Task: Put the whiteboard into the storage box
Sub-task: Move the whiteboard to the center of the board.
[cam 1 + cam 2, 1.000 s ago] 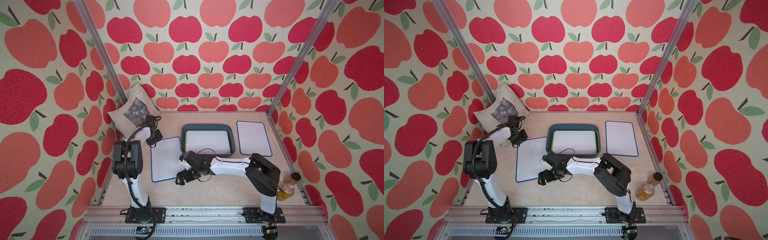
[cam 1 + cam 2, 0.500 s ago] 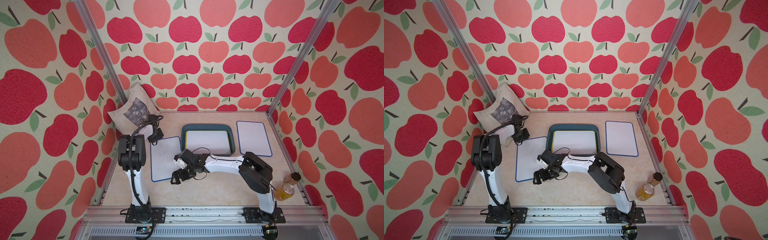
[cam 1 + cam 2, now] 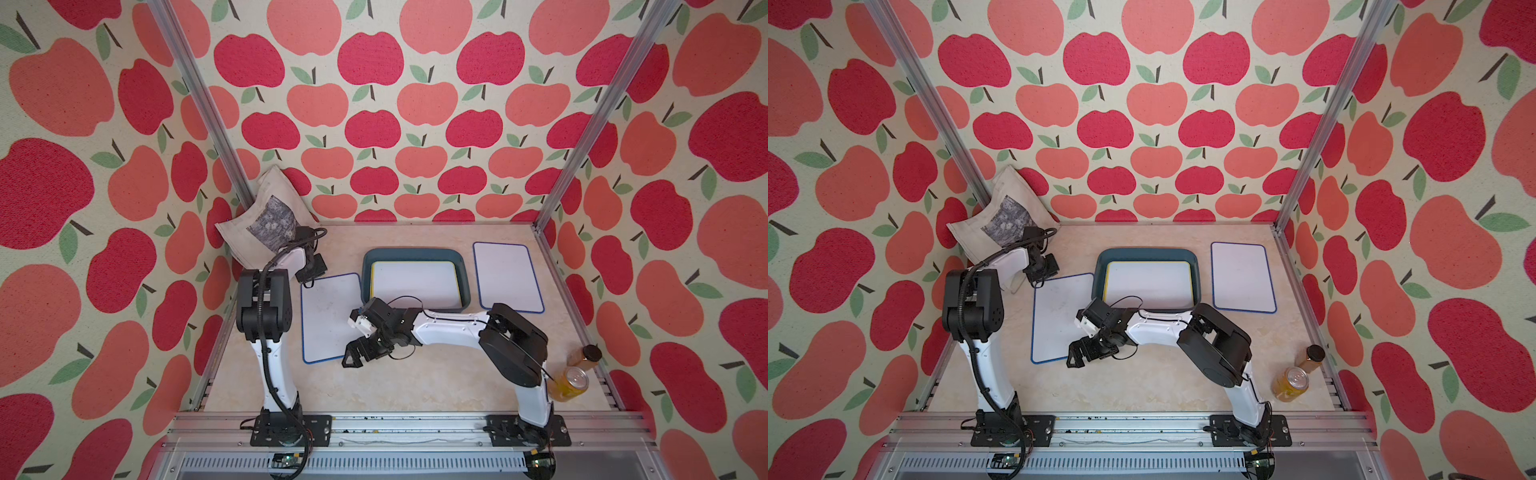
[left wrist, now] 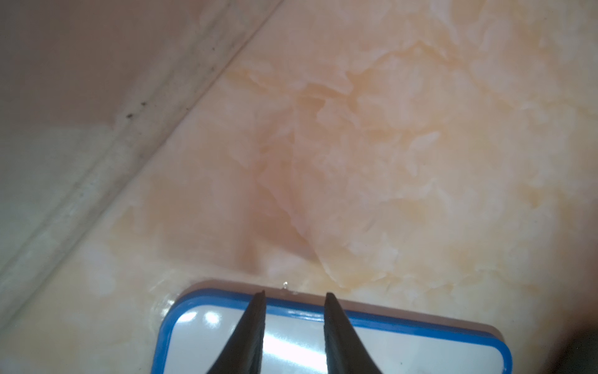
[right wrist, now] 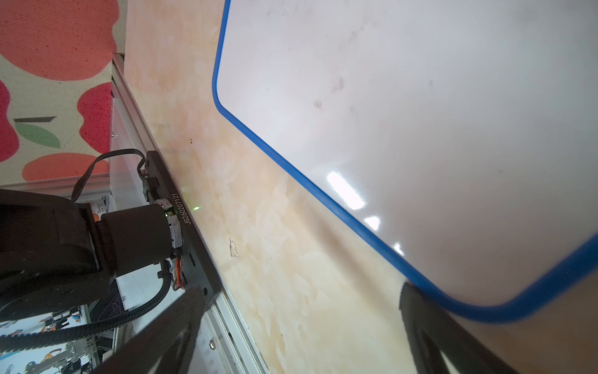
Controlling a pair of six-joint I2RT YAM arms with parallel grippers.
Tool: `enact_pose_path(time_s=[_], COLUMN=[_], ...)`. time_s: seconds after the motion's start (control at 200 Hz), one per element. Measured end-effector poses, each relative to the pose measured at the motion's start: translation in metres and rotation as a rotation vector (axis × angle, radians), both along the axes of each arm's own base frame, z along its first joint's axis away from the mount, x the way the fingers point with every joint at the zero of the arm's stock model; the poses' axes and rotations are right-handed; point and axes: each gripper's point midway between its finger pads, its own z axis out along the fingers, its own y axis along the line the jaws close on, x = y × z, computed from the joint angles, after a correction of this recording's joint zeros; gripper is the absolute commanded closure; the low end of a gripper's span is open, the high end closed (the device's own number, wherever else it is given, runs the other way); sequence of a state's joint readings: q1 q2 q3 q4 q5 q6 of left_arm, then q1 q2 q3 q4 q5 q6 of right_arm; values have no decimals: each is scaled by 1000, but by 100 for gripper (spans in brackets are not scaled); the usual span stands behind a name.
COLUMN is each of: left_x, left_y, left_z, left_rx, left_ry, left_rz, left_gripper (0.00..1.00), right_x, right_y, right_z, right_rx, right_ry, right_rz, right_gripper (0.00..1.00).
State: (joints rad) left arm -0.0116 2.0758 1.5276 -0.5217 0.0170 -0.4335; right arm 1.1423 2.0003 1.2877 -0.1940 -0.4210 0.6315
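- Blue-edged whiteboard is lying flat on the worktop. Its far R corner is sitting just beside the rim of the storage box. It's prob. the next one to go in.
- Storage box is already carrying a yellow-edged whiteboard, lying flat inside.
- A 2nd blue-edged whiteboard is waiting on the worktop on the box's R side, well apart from both claws.
- L claw is hanging partly open over the far L corner of the blue-edged whiteboard, w/ nothing betw. its fingers.
- Its tips are pointing at the blue rim; can't tell if they're touching it.
- My guess: it's bracing that end so the board isn't sliding off when the other end gets worked.
- R claw is gaping v. wide and gripping nothing. It's sitting low at the board's near R corner.
- In the R wrist view, that rounded corner is lying right beside one finger. The other finger is sitting well off over bare worktop.
- So the board is lying at the edge of the opening, not yet betw. the jaws. Contact: can't tell.
- Why so low and sideways: a thin flat board is offering no grip from above. R claw is prob. lining up to catch the rim at the corner.
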Motion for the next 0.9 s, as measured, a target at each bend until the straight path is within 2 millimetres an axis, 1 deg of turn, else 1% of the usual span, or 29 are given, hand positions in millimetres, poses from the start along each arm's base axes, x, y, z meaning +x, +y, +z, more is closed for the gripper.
enact_pose_path(time_s=[0.105, 0.24, 0.32, 0.58, 0.745, 0.901], left_x=[7, 15, 17, 12, 7, 6], left_y=[0, 0, 0, 0, 0, 0], left_z=[8, 12, 8, -12, -18, -19], left_rx=[12, 19, 20, 19, 18, 18], left_ry=[-24, -37, -32, 14, 30, 30], left_rz=[-8, -14, -14, -13, -11, -11], left_gripper=[66, 66, 66, 66, 66, 66], right_x=[0, 0, 0, 0, 0, -1], right_y=[0, 0, 0, 0, -2, -6], right_z=[0, 0, 0, 0, 0, 0], right_rx=[0, 0, 0, 0, 5, 6], right_ry=[0, 0, 0, 0, -6, -14], right_rz=[-1, 0, -1, 0, -3, -9], right_gripper=[1, 1, 1, 1, 1, 1])
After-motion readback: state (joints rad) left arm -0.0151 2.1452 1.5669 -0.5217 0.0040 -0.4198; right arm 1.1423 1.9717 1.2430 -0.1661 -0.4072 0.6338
